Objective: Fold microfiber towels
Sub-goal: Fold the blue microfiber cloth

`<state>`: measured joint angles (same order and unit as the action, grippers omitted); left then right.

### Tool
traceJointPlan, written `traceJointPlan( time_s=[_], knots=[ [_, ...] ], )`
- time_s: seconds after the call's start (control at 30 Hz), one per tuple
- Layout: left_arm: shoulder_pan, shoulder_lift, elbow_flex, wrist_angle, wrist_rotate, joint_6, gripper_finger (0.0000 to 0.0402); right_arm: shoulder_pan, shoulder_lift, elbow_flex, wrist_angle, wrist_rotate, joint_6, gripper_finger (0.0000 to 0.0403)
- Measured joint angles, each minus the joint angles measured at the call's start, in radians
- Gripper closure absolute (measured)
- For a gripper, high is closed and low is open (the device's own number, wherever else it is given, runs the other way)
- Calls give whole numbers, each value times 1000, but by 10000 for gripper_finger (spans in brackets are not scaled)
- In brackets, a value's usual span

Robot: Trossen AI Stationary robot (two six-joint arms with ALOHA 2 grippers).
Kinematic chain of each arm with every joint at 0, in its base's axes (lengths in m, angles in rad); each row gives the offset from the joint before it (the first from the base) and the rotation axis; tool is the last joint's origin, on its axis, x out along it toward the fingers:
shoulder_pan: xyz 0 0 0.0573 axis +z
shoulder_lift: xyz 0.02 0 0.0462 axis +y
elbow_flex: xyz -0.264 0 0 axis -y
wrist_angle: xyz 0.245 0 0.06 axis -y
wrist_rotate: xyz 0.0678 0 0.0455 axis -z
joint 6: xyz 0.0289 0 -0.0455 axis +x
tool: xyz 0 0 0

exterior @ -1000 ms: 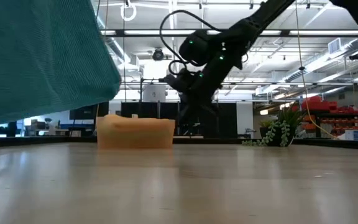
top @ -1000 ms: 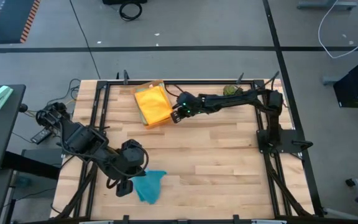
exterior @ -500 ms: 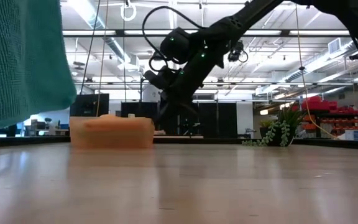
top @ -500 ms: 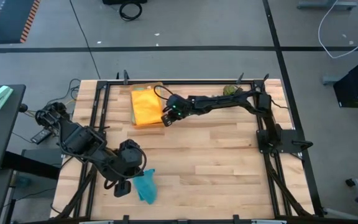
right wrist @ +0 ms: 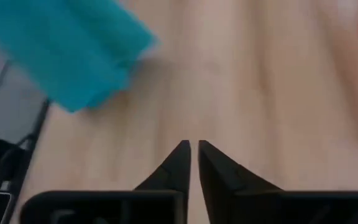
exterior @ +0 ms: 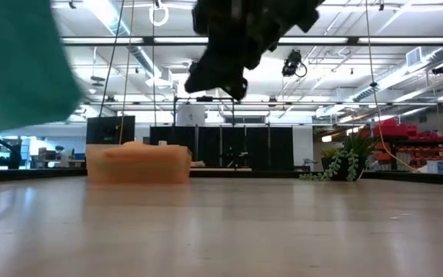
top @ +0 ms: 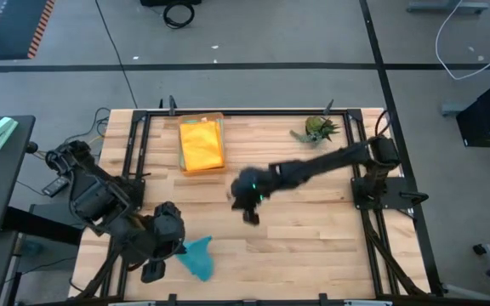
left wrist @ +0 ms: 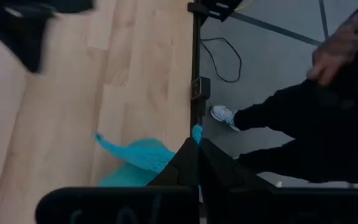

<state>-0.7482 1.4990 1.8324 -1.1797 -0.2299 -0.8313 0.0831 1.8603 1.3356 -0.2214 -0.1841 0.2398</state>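
My left gripper (top: 154,271) is at the table's near left corner, shut on a teal towel (top: 194,257), which also shows in the left wrist view (left wrist: 135,158) and at the left of the low view (exterior: 14,69). My right gripper (top: 250,213) hovers over the middle of the table, shut and empty; its wrist view (right wrist: 194,147) looks toward the teal towel (right wrist: 67,43). A folded yellow towel (top: 202,146) lies in an orange tray (top: 201,121) at the far left. My left gripper pinches a bunched bit of the teal towel (left wrist: 196,132) between its two fingertips. The rest of the towel spreads out past the fingers toward the table's right. In the low view the cloth's lower edge (exterior: 21,127) hangs above the tabletop.
A small green plant (top: 317,129) stands at the far right. A black frame (top: 134,144) runs around the table's edges. A person in dark clothes (left wrist: 303,118) with a white shoe (left wrist: 222,114) stands just beyond the table's edge near my left arm.
My right gripper has pushed the orange tray toward the table's left edge and turned it square. It has then left the tray and swung toward the near edge, over the middle. My left gripper has gone toward the near left corner, and the teal towel has followed.
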Motion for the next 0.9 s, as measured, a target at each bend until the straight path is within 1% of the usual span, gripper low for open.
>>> traceJointPlan(
  time_s=[0.03, 0.07, 0.17, 0.23, 0.33, 0.47, 0.57, 0.63, 0.73, 0.9],
  knots=[
    [-7, 0, 0, 0, -14, -5, 395, 26, 10, -14, 60, -4, -22, 361],
    [-12, 0, 0, 0, -26, -10, 392, 44, 23, -19, 122, -30, -29, 351],
    [-22, 0, 0, -1, -35, -27, 388, 66, 71, -23, 246, -115, 14, 323],
    [-25, 0, 0, -1, -36, -33, 392, 70, 100, -23, 348, -137, 26, 304],
    [-25, 0, 0, -3, -36, -38, 396, 70, 144, -20, 502, -142, 63, 279],
    [-25, 0, 0, -2, -36, -41, 388, 80, 207, -24, 537, -153, 95, 253],
    [-25, 0, 0, -3, -36, -41, 388, 98, 236, -23, 618, -182, 114, 241],
    [-24, 0, 0, -3, -36, -41, 394, 112, 261, -19, 681, -192, 120, 238],
    [-24, 0, 0, -3, -36, -48, 396, 124, 303, 8, 679, -186, 150, 237],
    [-24, 0, 0, -3, -36, -53, 386, 127, 371, 81, 676, -144, 154, 237]
  ],
)
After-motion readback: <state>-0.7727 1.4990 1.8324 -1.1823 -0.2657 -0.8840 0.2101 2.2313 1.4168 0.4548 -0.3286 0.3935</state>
